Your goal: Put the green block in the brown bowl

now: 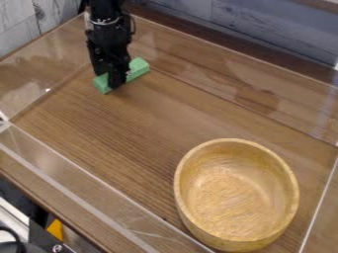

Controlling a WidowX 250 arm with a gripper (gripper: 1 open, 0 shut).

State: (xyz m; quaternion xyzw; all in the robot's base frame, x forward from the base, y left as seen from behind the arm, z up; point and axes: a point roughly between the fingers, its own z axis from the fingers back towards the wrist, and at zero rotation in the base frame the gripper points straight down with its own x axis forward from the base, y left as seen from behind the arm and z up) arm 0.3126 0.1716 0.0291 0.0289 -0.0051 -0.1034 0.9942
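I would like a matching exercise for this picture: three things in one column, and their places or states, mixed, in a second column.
Things:
1. green block
2. brown bowl
3. pincer

Places or states:
a. empty, at the lower right
b. pointing down, closed on another thing
c. on the table at the upper left, held

Pairs: 1-c, 2-a, 3-b

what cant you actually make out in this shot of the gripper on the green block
- Camera view: the gripper covers the middle of the green block, so contact of the fingertips is hidden.
- The arm above the gripper is cut off by the top edge.
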